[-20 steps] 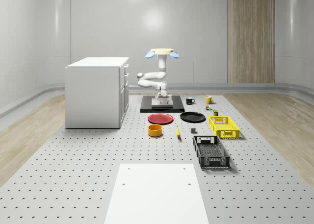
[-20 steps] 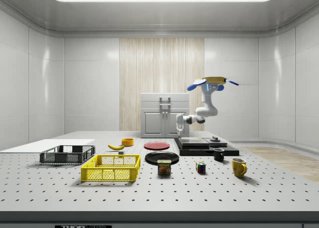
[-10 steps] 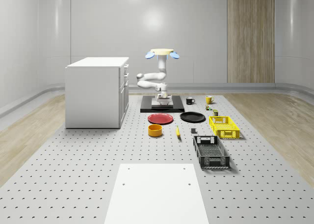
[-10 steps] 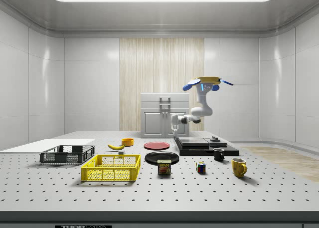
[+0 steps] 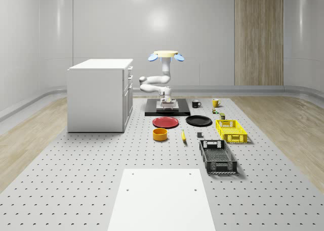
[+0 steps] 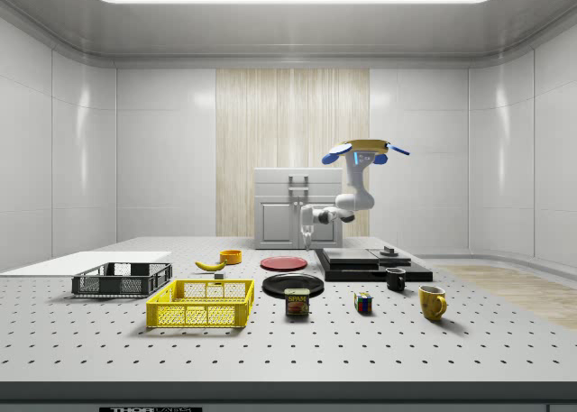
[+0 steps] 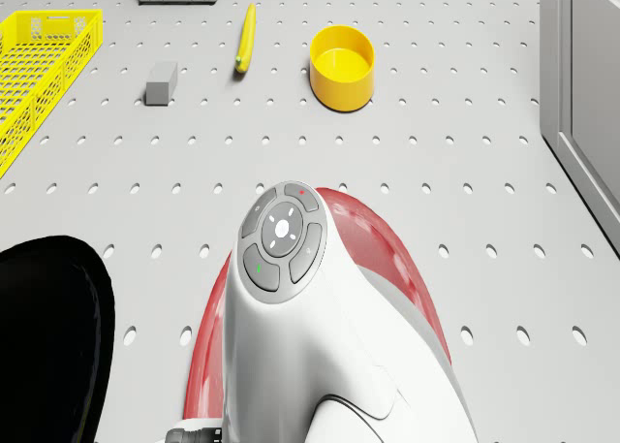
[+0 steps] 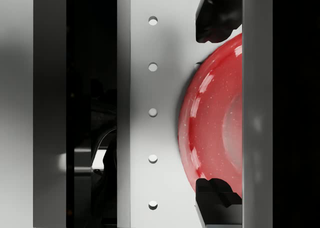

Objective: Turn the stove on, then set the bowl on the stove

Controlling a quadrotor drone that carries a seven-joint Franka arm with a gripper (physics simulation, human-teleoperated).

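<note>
The yellow bowl (image 5: 160, 134) (image 6: 231, 256) (image 7: 341, 67) stands upright on the perforated table, beyond the red plate as seen from the stove. The stove (image 5: 167, 110) (image 6: 370, 262) is a flat black slab; its dark edge (image 8: 90, 88) appears in the wrist view. I hover over the stove's front part, drone body (image 5: 166, 54) (image 6: 364, 148) well above the table. My gripper (image 5: 166, 104) (image 6: 307, 242) (image 8: 218, 108) points down just off the stove's front edge, over the rim of the red plate (image 5: 166, 122) (image 7: 387, 249) (image 8: 215, 113). It is open and holds nothing.
A white cabinet (image 5: 99, 97) stands at the whole-scene view's left. A black plate (image 5: 198, 121), banana (image 5: 183, 135), yellow crate (image 5: 231, 130) and black crate (image 5: 217, 156) lie to the right of the bowl. Two mugs (image 6: 433, 302) sit near the stove. A white board (image 5: 161, 198) lies in front.
Drone and arm have drifted toward the side view's left. The gripper has gone from above the stove to beyond its front edge, over the red plate. The bowl has not moved.
</note>
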